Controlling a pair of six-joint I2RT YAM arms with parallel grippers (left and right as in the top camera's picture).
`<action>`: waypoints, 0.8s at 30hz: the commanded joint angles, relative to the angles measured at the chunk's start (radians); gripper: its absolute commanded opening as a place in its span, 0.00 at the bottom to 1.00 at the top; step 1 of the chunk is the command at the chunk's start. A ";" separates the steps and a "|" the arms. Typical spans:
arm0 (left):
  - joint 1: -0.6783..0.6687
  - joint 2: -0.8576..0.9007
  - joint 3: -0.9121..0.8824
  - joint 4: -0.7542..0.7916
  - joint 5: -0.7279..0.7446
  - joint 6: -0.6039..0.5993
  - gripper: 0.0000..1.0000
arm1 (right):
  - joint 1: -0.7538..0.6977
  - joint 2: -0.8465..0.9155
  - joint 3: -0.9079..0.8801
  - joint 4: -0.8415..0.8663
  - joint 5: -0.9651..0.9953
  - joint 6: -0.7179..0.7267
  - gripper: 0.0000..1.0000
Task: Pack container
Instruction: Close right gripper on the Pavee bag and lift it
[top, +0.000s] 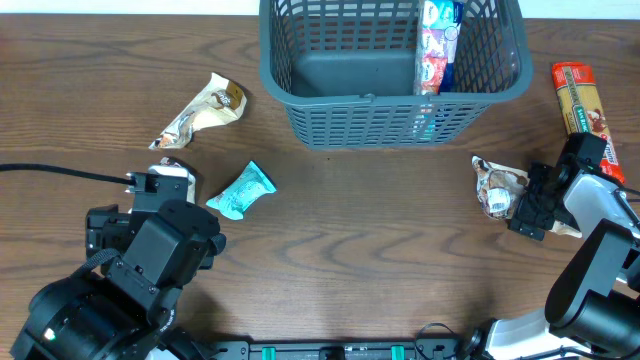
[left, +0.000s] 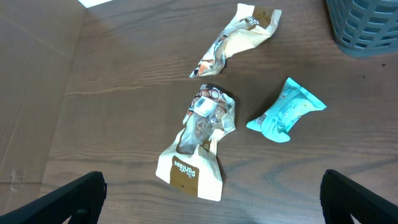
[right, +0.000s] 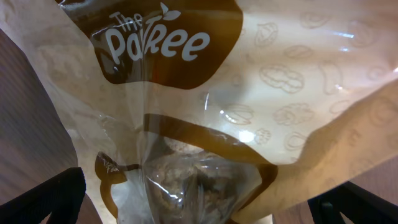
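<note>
Cream-and-brown film fills the right wrist view: the right end effector (right: 199, 208) stands released, jaws wide either side of a snack packet (right: 205, 93) lettered "The Pa…ree", its middle letters unclear. Likewise released, the left end effector (left: 214, 199) hangs above a second such packet (left: 199, 140), with a teal packet (left: 285, 112) near it. At the far side of the tabletop (top: 380, 250) sits the container (top: 370, 97), holding upright red-white-blue packets (top: 437, 45); a red packet (top: 578, 95) lies to its right.

Desk (top: 360, 240): dark wood grain, matt. Container (top: 370, 122): matt grey-blue plastic. Cream-brown packet (right: 280, 93): glossy crinkled film, clear window.
</note>
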 joint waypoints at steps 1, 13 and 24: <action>0.003 0.000 0.019 -0.002 -0.012 0.017 0.99 | -0.011 0.012 0.015 0.000 0.005 0.021 0.99; 0.003 0.000 0.019 -0.002 -0.012 0.016 0.99 | -0.011 0.094 0.016 0.003 -0.005 0.029 0.99; 0.003 0.000 0.019 -0.002 -0.012 0.017 0.99 | -0.019 0.108 0.063 -0.080 0.011 0.100 0.99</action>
